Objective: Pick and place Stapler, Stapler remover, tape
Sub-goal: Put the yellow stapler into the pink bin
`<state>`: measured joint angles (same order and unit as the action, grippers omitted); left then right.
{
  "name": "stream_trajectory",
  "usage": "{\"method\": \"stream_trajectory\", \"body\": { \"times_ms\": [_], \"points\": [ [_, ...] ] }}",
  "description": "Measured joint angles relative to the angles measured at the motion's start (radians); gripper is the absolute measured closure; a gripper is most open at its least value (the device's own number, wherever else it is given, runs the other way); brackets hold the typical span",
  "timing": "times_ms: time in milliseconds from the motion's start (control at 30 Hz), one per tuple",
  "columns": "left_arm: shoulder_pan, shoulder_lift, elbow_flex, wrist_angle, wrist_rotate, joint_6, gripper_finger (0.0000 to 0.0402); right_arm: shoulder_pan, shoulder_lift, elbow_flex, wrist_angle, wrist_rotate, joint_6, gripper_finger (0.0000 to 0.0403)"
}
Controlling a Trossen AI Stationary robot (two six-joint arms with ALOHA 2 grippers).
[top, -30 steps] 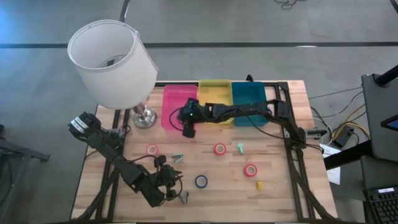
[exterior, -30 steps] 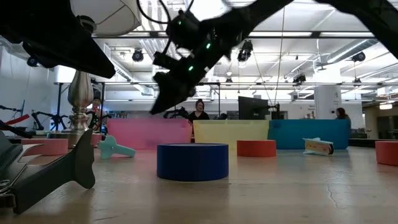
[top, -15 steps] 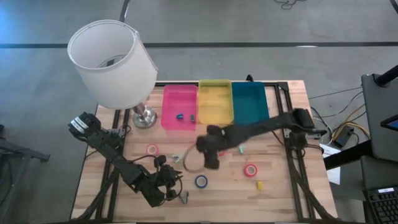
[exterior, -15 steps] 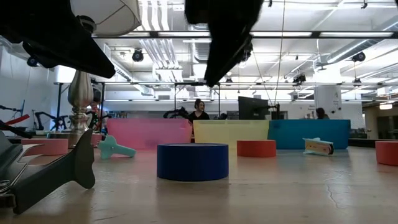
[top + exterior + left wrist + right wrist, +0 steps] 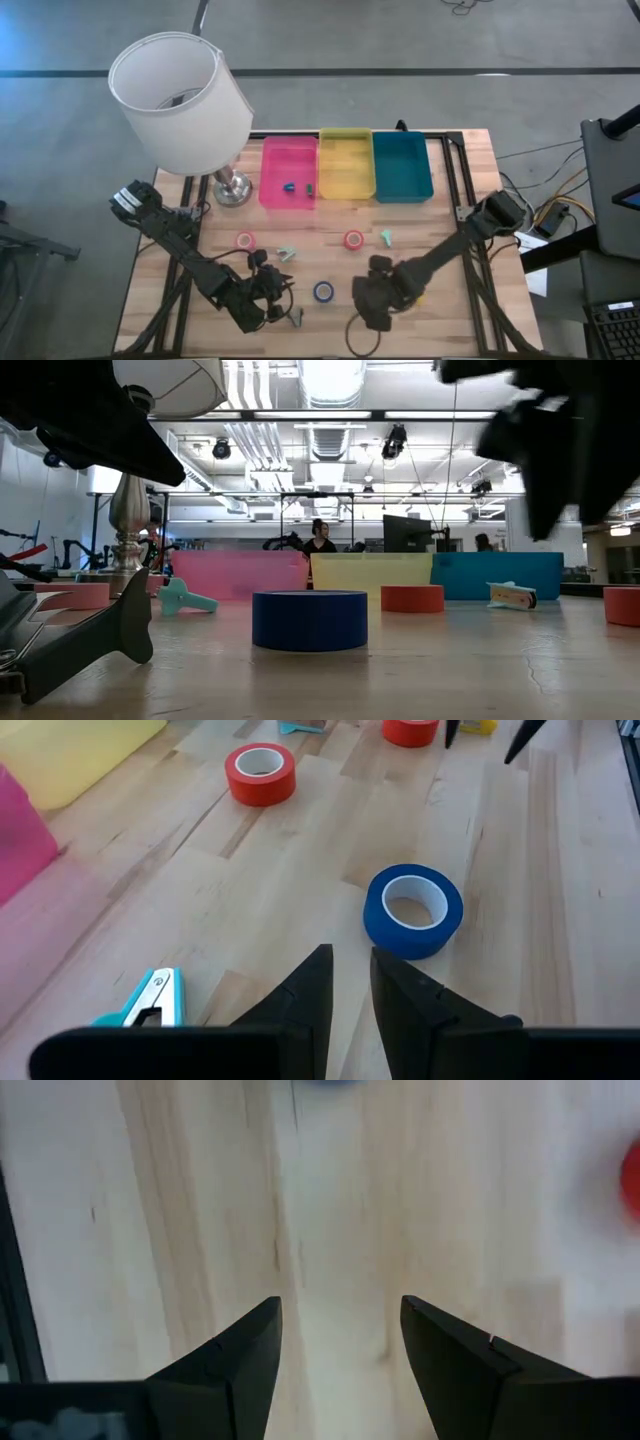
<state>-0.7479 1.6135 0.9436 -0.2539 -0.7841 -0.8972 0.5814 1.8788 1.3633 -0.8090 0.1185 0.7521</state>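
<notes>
Three bins [image 5: 347, 165], four visible tape rolls [image 5: 324, 291], one lamp [image 5: 180, 100].

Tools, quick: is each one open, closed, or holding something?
Left tool: nearly closed, empty, near the blue tape.
Right tool: open, empty, above bare table.

You have the dark blue tape roll [image 5: 323, 291] lying flat on the tabletop [image 5: 440, 200] near the front edge. A red roll [image 5: 354, 240] lies flat mid-table, and a pink roll [image 5: 245, 241] lies flat well to its left, near the lamp side.
</notes>
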Motion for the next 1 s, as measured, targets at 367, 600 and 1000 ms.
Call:
{"method": "stream_trajectory", "body": {
  "times_ms": [367,600,1000],
  "points": [
    [0.000,0.000,0.000,0.000,0.000,0.000,0.0328,0.089,-0.081,-0.163,-0.005,-0.107,0.572,0.0199],
    [0.000,0.000,0.000,0.000,0.000,0.002,0.0328,0.188,-0.155,-0.233,-0.042,-0.111,0.839,0.0199],
    [0.000,0.000,0.000,0.009,0.000,-0.004,0.0328,0.225,-0.209,-0.443,0.122,-0.138,1.126,0.0199]
  ]
}}
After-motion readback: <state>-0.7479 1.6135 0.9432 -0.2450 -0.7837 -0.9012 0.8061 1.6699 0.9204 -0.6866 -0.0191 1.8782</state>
